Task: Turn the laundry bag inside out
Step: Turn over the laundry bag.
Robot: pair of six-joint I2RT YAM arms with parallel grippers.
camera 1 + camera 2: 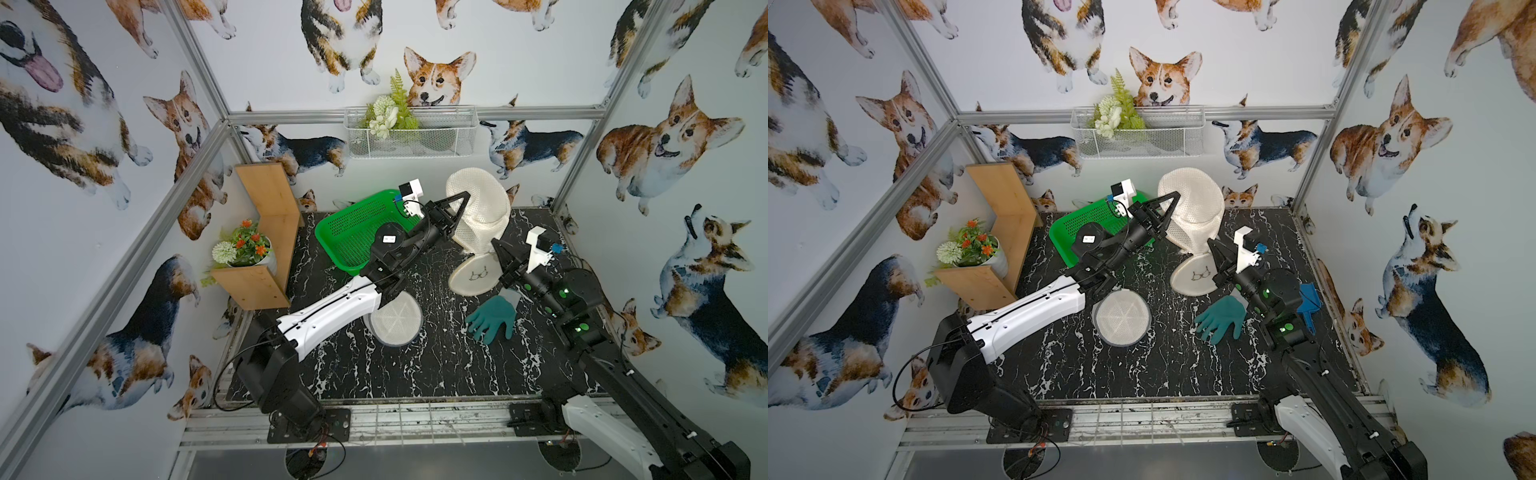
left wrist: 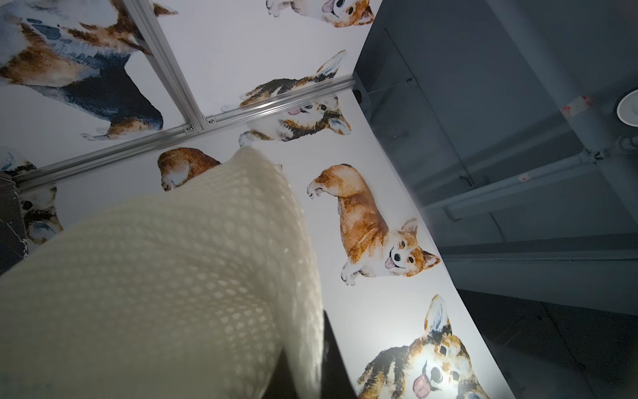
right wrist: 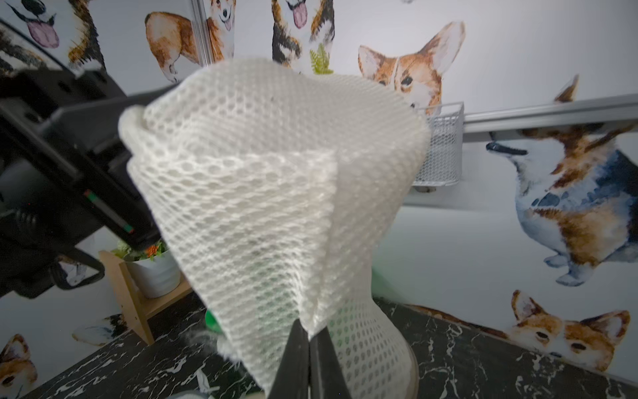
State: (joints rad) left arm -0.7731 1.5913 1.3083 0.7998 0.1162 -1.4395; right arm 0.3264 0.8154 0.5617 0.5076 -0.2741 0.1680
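Laundry bag (image 1: 478,199) is held up off the black marble table (image 1: 415,365) at the rear centre, between the two arms. Its white mesh body stands tall, and its round flat end with the printed icon (image 1: 473,274) rests low by the tabletop. Left gripper (image 1: 465,198) is at the bag's upper side with jaws closed. It looks to pinch the mesh there, though fabric covers the contact in the left wrist view (image 2: 172,259). That high hold probably keeps the bag stretched upright so the mesh hangs free. Right gripper (image 3: 309,331) is down at the bag's lower part, fingers pressed together with a fold of mesh (image 3: 269,172) nipped between them, clearly visible in the right wrist view. A low grip against a high grip gives two anchor points to pull one layer through the other. Judged: inversion is underway, not finished. Risk is the thin fold slipping out of the right pinch. Nearby and untouched are the green basket (image 1: 353,232), teal glove (image 1: 494,318) and a second round mesh disc (image 1: 395,318) lying flat, partly under the left arm.
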